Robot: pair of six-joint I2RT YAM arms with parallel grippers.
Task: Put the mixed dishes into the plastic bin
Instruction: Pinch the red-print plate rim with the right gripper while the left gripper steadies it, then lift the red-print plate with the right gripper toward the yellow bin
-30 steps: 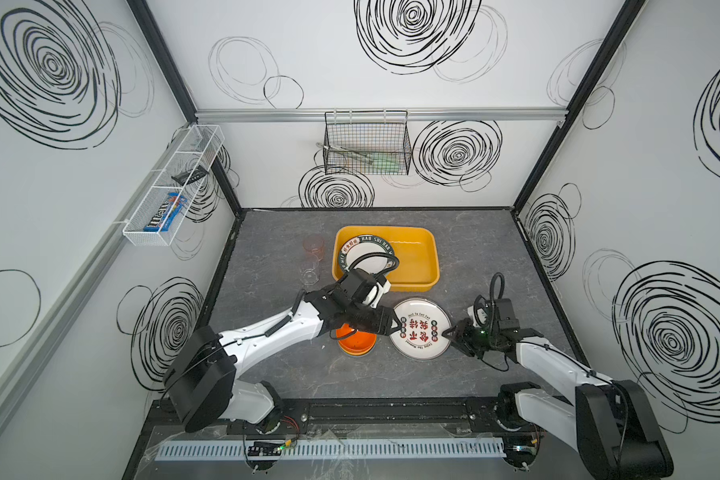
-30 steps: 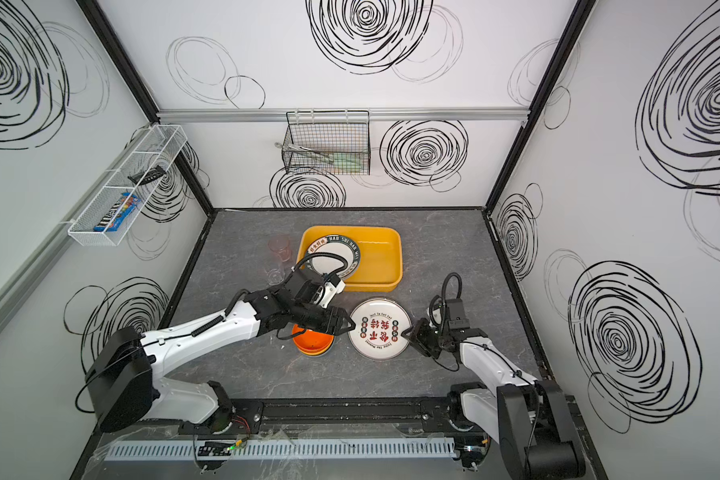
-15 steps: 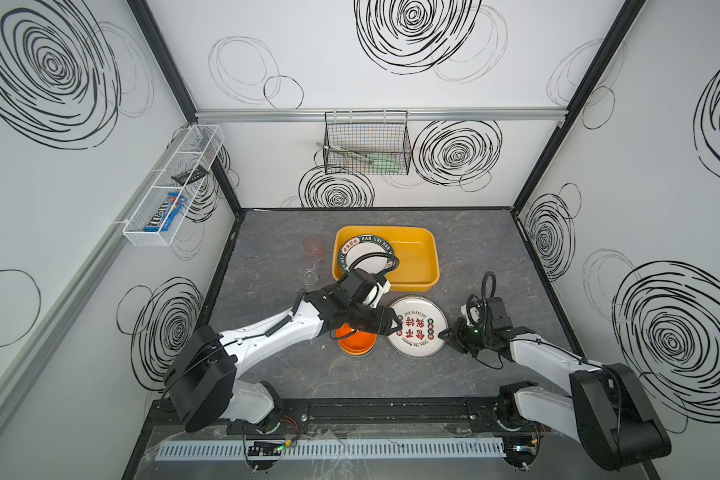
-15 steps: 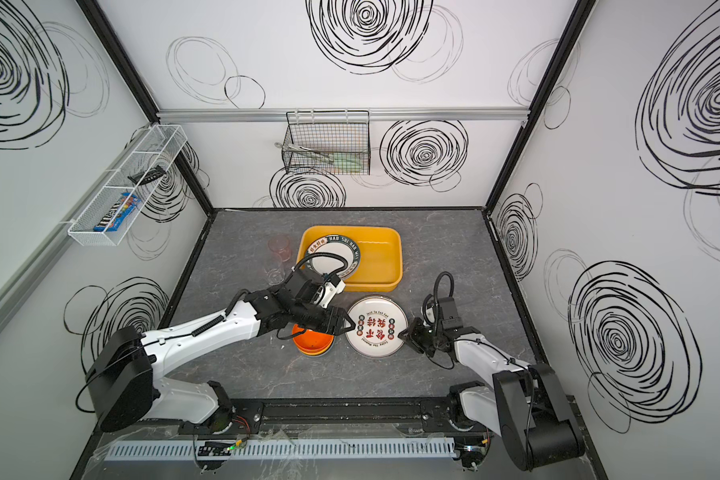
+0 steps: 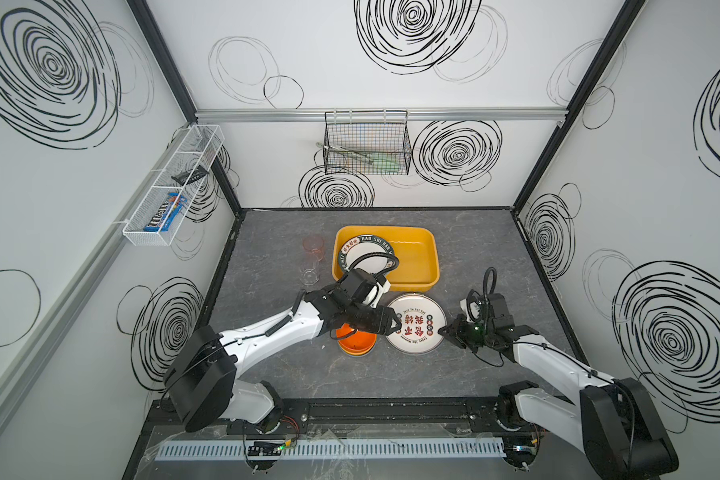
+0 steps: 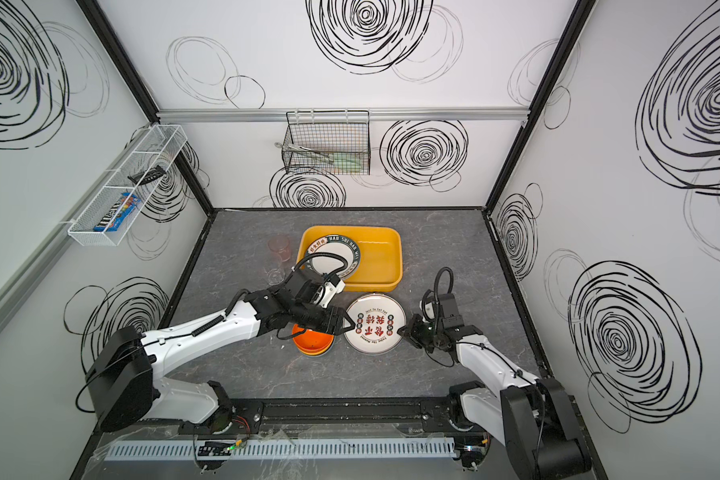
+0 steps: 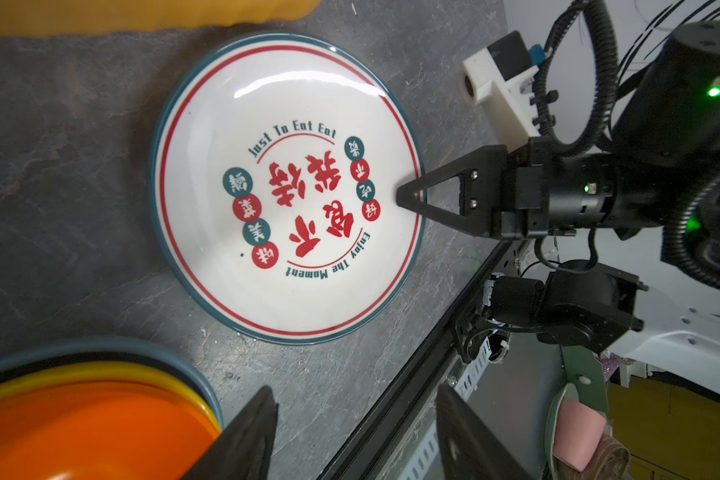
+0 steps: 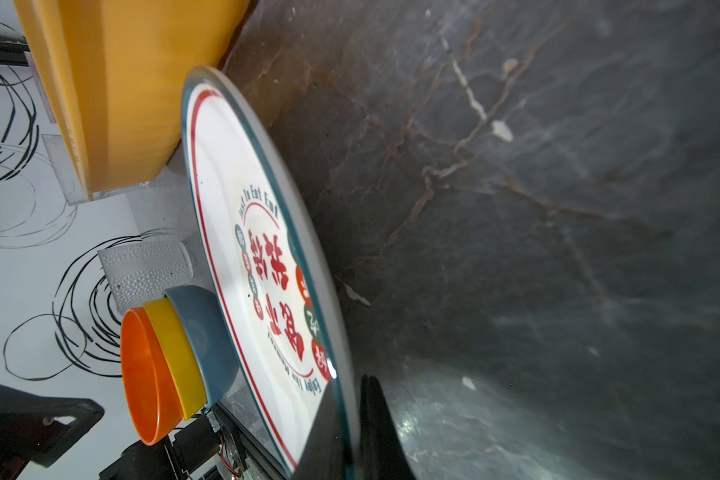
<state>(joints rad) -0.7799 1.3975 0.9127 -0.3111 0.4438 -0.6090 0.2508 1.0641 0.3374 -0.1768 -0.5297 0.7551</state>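
A white plate with red characters lies on the grey table in front of the yellow plastic bin. My right gripper is shut on the plate's right rim, one finger above and one below. My left gripper hangs open and holds nothing. It is over the gap between that plate and the stacked orange, yellow and blue bowls. A dark-rimmed plate lies inside the bin. A pinkish cup and a clear cup stand left of the bin.
A black wire basket hangs on the back wall and a white mesh rack on the left wall. The black front rail runs along the table's near edge. The plate's far rim lies close to the bin's front wall.
My right gripper has moved in to the plate's rim and shut on it. The plate has shifted slightly left. The left arm has not moved.
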